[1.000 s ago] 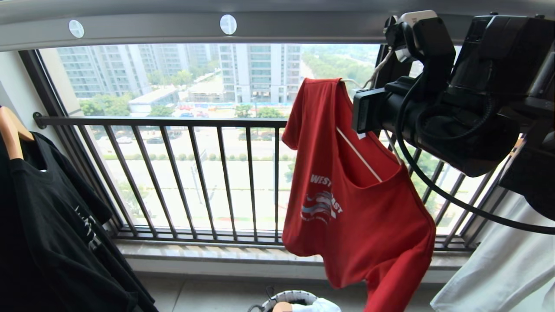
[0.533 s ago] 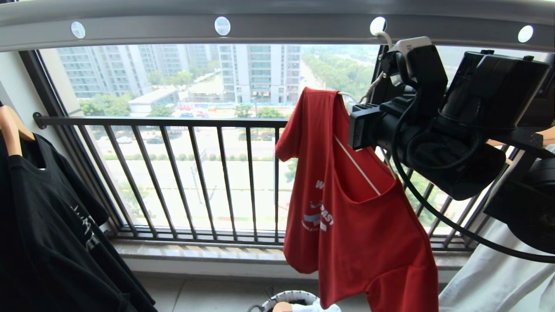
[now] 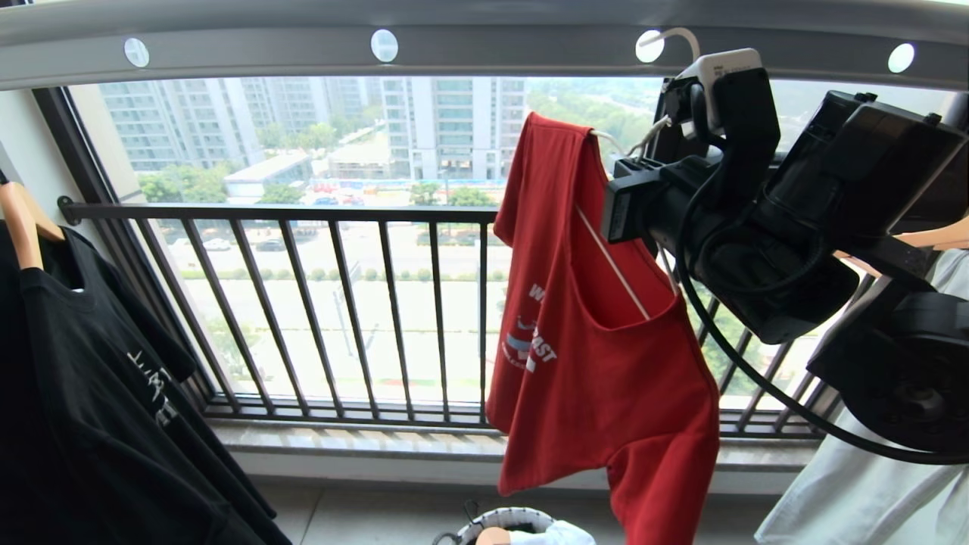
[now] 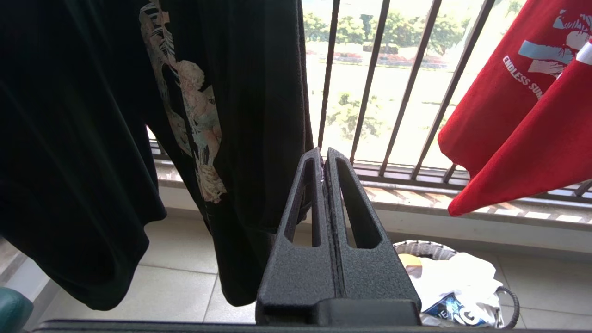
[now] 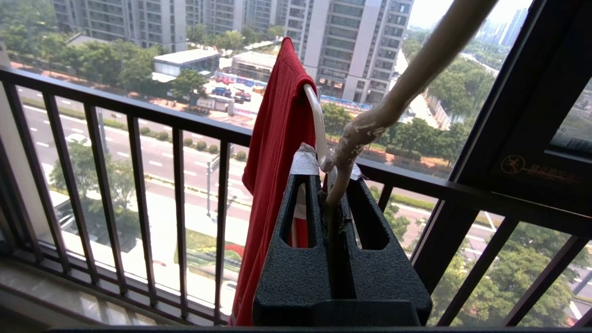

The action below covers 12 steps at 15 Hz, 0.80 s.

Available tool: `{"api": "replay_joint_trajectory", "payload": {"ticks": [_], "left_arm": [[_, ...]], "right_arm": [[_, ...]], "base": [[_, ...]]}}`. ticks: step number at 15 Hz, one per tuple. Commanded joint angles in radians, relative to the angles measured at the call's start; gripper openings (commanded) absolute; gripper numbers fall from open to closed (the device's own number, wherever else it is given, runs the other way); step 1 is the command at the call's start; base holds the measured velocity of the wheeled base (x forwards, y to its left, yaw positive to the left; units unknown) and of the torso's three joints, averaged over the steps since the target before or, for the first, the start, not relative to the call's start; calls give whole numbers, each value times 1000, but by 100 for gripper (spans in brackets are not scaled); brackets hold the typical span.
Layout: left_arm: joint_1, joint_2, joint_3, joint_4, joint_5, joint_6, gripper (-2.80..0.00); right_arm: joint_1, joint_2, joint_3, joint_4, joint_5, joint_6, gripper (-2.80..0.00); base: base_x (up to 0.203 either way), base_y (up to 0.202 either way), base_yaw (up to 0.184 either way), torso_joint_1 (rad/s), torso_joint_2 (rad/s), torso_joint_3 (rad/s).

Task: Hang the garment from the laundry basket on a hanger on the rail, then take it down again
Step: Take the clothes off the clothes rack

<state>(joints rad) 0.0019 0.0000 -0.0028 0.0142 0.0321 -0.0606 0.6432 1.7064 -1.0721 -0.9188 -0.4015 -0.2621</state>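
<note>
The red garment (image 3: 598,363) hangs lopsided on the thin white hanger (image 3: 613,261), bunched toward one end. My right gripper (image 5: 329,169) is shut on the hanger's twisted neck (image 5: 370,120), high up at the right, just under the rail (image 3: 484,49). The hook (image 3: 681,34) curves in front of the rail with its tip at a round hole (image 3: 649,45); I cannot tell whether it is in the hole. The laundry basket (image 3: 500,518) stands on the floor below, with pale clothes in it. My left gripper (image 4: 323,155) is shut on nothing, parked low beside a black T-shirt (image 4: 222,115).
A black T-shirt (image 3: 98,378) on a wooden hanger (image 3: 23,227) hangs at the left. A pale garment (image 3: 855,492) on another wooden hanger (image 3: 931,235) hangs at the far right. The black barred window railing (image 3: 303,216) runs behind everything.
My right gripper has turned the hanger with the garment a little, and the hook is still near the rail at a hole. The garment has swung and risen. The left arm has stayed still.
</note>
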Motion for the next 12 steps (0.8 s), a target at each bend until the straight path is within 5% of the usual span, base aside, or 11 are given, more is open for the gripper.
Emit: {"api": "replay_joint_trajectory", "payload": {"ticks": [1, 12], "left_arm": [[1, 0, 0, 0, 0, -1, -280], [0, 1, 0, 0, 0, -1, -280]], "right_arm": [[1, 4, 0, -21, -2, -11, -280], [42, -124, 101, -29, -26, -14, -280]], "base": [[0, 0, 0, 0, 0, 0], [0, 0, 0, 0, 0, 0]]}}
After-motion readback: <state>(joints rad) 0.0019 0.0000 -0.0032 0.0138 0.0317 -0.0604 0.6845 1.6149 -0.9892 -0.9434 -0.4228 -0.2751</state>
